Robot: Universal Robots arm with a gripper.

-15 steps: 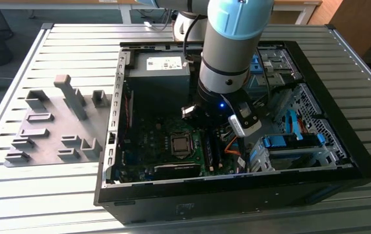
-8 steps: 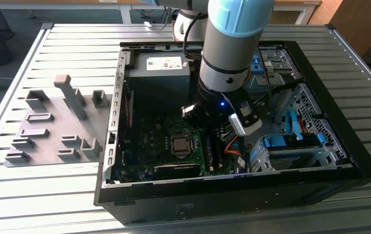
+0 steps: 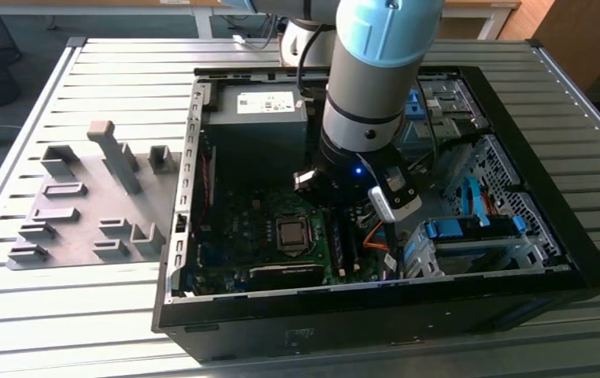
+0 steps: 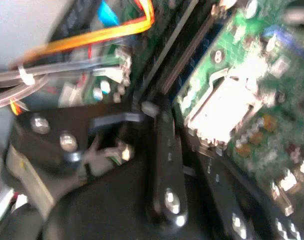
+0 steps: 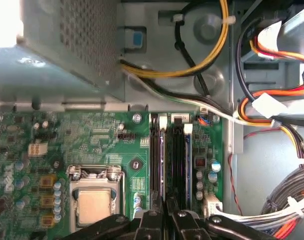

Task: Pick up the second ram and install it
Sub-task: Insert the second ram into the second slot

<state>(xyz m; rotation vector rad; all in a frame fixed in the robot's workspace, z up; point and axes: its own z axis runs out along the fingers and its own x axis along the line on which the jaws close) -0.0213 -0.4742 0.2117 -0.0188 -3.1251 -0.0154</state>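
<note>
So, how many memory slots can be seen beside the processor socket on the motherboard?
4, side by side between the processor socket and the motherboard edge, running down to the gripper. In the first wrist view, their lower ends are hidden behind the gripper.

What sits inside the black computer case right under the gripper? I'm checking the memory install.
Under the gripper lie the green motherboard, its long black memory slots and the silver processor socket. The gripper's black fingers cover part of the slots.

The open computer case (image 3: 190, 260) is seen from above in the exterior view; the motherboard (image 5: 92, 145) is viewed closely in both wrist views.
</note>
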